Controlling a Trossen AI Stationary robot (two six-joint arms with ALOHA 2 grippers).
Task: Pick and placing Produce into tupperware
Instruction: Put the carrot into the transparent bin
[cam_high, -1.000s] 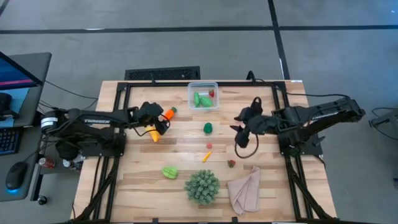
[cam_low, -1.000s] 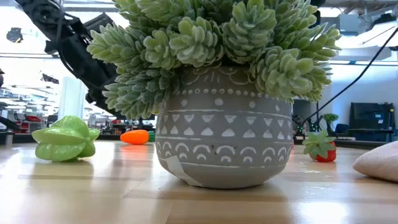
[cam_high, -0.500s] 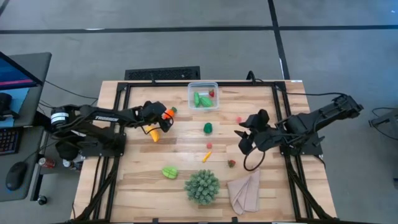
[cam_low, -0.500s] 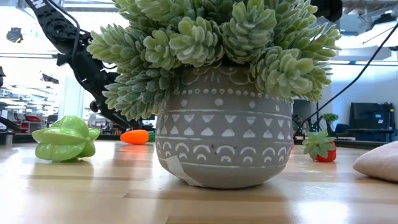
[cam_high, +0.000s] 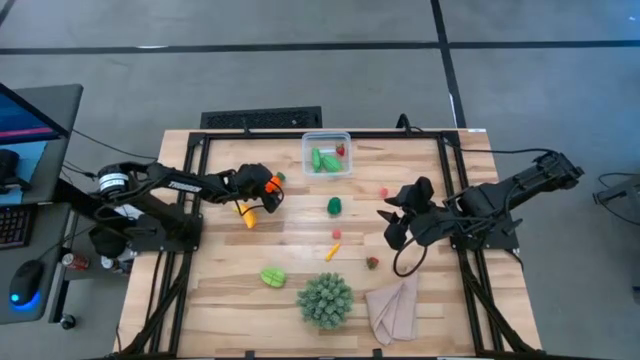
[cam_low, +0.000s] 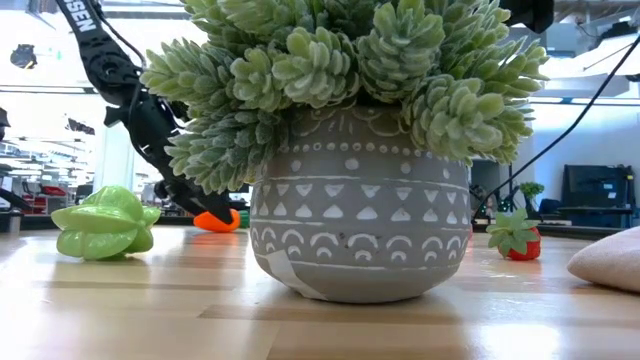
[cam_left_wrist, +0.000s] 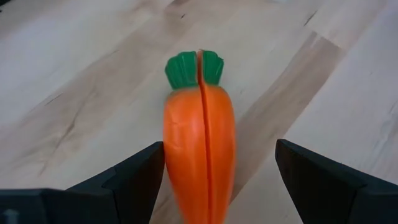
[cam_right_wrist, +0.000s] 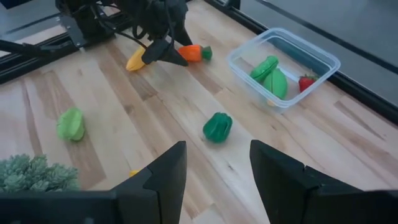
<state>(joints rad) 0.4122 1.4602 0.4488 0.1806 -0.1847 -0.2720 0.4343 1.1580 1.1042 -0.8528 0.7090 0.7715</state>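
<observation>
straddling the carrot (cam_left_wrist: 199, 155) with wide-open fingers, the left gripper (cam_high: 262, 190) has dropped onto it since a second ago; the grasp looks imminent. right gripper (cam_high: 392, 228), half-open and empty, is hovering over the table's right side.

over the last second the left gripper (cam_high: 268, 192) has come down and forward onto the carrot (cam_left_wrist: 200, 158), its open fingers now on either side of it. the right gripper (cam_high: 392, 228) has drawn back from mid-table toward the table's right side.
</observation>
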